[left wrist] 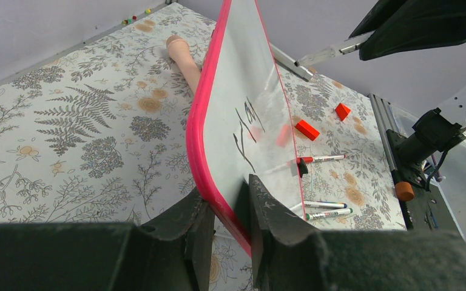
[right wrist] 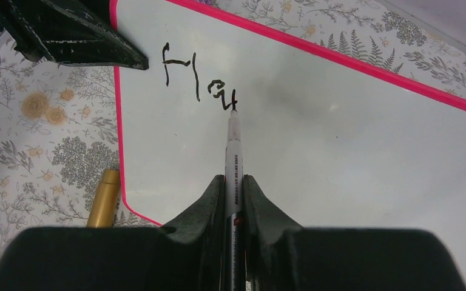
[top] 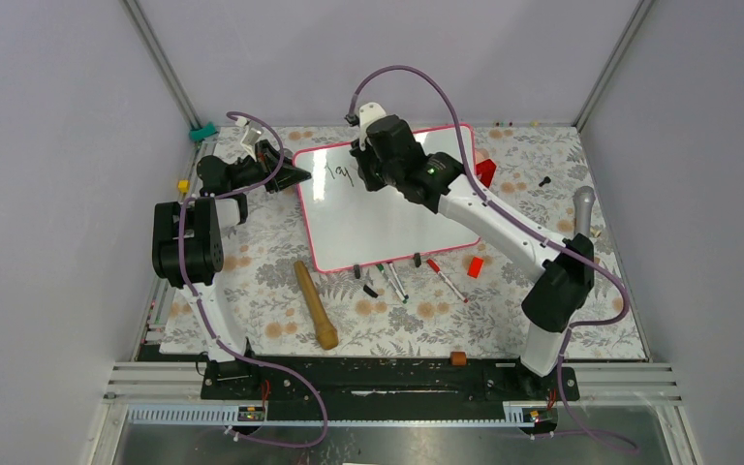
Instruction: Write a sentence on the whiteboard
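Note:
The whiteboard (top: 387, 218), white with a pink-red frame, lies tilted in the middle of the floral table. My left gripper (left wrist: 226, 194) is shut on its left edge, one finger on each face (top: 289, 174). The sentence (right wrist: 200, 85) is a few black letters near the board's upper left corner, also visible in the left wrist view (left wrist: 246, 130) and from above (top: 339, 175). My right gripper (right wrist: 233, 182) is shut on a thin white marker (right wrist: 233, 151). The marker's black tip touches the board at the end of the last letter. From above, the right gripper (top: 373, 165) hangs over the board's top left.
A wooden stick (top: 316, 303) lies below the board's lower left corner. Loose markers (top: 394, 281) and a red-capped one (top: 446, 279) lie along the board's near edge. Red blocks (top: 475, 266) (top: 485, 172) sit to the right, and a grey-handled tool (top: 582, 208) at the far right.

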Controlling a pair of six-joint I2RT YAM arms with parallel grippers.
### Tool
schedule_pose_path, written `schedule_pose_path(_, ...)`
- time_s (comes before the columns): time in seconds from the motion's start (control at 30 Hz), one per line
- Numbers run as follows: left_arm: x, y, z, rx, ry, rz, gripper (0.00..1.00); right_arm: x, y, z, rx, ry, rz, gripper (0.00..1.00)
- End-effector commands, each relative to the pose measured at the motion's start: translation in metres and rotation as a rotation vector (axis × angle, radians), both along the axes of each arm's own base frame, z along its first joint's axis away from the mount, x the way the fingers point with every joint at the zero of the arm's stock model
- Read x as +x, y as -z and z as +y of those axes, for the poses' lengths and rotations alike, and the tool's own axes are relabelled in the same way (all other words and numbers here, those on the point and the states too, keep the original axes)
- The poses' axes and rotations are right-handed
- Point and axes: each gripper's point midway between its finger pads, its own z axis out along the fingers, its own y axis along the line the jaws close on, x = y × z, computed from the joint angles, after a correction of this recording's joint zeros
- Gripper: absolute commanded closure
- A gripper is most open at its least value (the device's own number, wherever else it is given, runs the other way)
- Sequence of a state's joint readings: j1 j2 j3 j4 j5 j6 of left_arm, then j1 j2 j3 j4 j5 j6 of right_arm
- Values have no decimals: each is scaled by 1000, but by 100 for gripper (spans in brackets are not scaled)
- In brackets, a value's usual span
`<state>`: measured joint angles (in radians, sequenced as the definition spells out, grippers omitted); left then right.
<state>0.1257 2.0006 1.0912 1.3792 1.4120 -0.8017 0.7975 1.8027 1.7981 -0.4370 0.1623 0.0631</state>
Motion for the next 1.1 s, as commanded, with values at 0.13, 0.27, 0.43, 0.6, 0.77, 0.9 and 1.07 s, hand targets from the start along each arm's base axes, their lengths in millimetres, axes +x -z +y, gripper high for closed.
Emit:
schedule_pose_path(0.13,-34,30,-4,139,225,-160,100,7,-21,8,17,-18,-24,100)
schedule_pose_path(0.27,-34,30,-4,139,225,-160,100,9,-18,10,3,-16,-12,100)
schedule_pose_path(0.43,-34,30,-4,139,225,-160,100,9,-10,11,-11,-18,7,100)
schedule_pose_path(0.6,-34,31,-4,139,226,-160,100,12,-2,13,-25,-14,22,100)
schedule_pose_path(0.77,-34,30,-4,139,225,-161,100,14,2,17,-24,-14,29,100)
schedule_pose_path(0.9,-34,30,-4,139,225,-162,100,17,3,18,-28,-9,28,100)
schedule_pose_path(1.07,-35,31,-4,139,226,-162,100,21,5,20,-34,0,28,100)
